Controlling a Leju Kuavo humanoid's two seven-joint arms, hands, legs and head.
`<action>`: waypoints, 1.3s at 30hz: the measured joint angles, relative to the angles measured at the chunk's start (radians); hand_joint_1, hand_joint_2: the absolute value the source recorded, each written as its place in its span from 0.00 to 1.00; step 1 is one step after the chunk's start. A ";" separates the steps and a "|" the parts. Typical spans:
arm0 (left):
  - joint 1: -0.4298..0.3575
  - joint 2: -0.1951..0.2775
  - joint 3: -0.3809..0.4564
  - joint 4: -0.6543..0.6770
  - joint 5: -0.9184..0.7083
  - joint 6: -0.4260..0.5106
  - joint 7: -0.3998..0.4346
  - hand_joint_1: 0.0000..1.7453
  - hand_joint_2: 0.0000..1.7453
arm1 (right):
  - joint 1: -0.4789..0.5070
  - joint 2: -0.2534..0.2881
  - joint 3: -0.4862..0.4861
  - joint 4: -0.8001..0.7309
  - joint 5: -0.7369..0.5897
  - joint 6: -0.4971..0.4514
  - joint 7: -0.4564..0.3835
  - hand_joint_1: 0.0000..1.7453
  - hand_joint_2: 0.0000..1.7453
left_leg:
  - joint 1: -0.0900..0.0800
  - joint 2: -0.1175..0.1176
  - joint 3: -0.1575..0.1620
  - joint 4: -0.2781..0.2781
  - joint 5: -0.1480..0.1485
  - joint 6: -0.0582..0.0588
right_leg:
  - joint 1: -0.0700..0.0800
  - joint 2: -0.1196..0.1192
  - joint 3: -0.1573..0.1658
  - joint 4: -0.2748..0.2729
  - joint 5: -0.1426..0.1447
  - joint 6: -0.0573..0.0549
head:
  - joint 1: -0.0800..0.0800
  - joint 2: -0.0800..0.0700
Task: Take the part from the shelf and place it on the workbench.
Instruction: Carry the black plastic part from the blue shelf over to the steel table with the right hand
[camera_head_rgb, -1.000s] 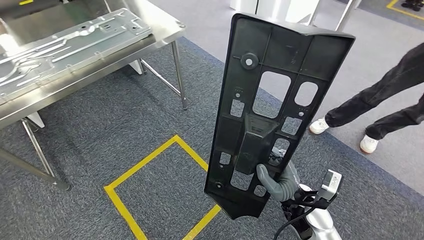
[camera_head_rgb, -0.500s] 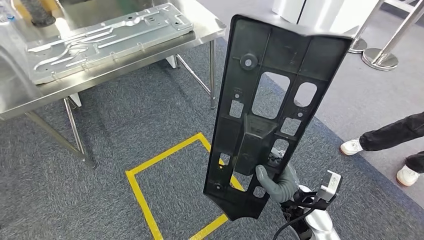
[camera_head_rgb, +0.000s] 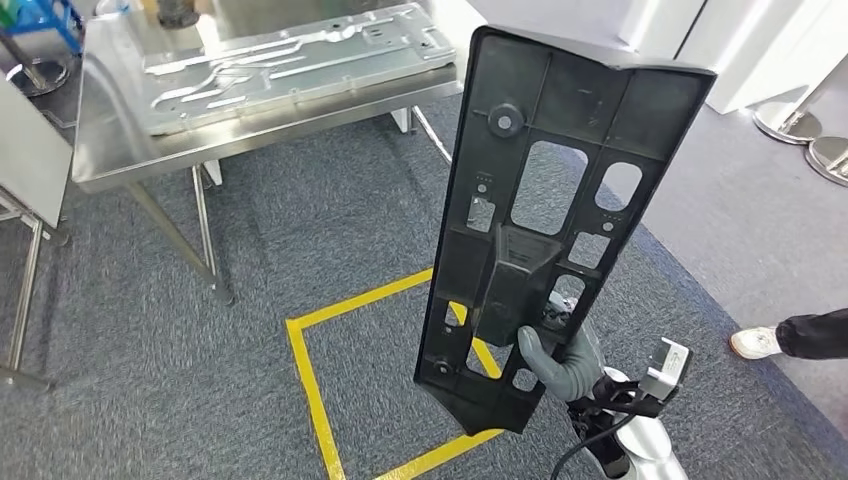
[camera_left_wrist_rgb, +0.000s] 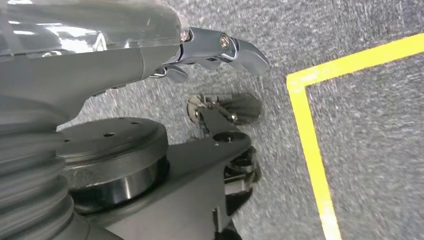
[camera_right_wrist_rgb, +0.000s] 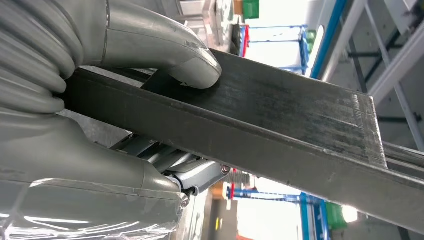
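— So how were our fingers set at that point?

— On the right hand they were clamped on the lower end of the black part; the right wrist view showed the thumb pressed flat on one face and the other fingers curled under the opposite face, the panel's edge running between them. The left hand hung by our side over the carpet with nothing in it; whether its fingers were spread or curled we could not tell.

— And the part itself?

— It stood nearly upright above the right hand, its ribbed, cut-out side toward us, high over the yellow floor marking, touching nothing else.

— Which step were we on?

— We judged it the carry: off the shelf, not yet set down. The steel workbench stood well apart, ahead and to our left, with a pressed metal panel covering much of its top toward the near edge.

— What did the next move call for?

— Closing on the near edge, then tipping the tall part flat. Held so low, it could swing, and a person's shoe stood near on our right.
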 joint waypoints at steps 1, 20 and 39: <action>0.000 0.000 0.000 0.000 0.000 0.000 0.001 0.00 1.00 | -0.007 -0.004 -0.002 0.002 0.002 0.000 0.000 0.84 1.00 | -0.001 -0.012 -0.002 -0.002 0.003 0.006 | 0.000 -0.009 0.002 -0.001 0.000 0.005 | 0.000 0.000; -0.002 -0.001 0.007 0.000 0.021 -0.012 0.016 0.00 1.00 | -0.304 -0.155 -0.103 0.171 0.128 0.002 0.039 0.84 1.00 | 0.004 -0.102 -0.034 0.066 -0.035 -0.007 | -0.017 0.113 -0.045 0.008 0.033 -0.009 | 0.000 0.000; -0.008 -0.001 0.013 0.001 0.017 -0.048 0.026 0.00 1.00 | -0.447 -0.287 -0.159 0.361 0.171 -0.009 0.050 0.84 1.00 | 0.001 -0.083 0.011 -0.023 0.013 0.043 | -0.016 0.107 -0.182 0.280 -0.085 0.036 | 0.000 0.000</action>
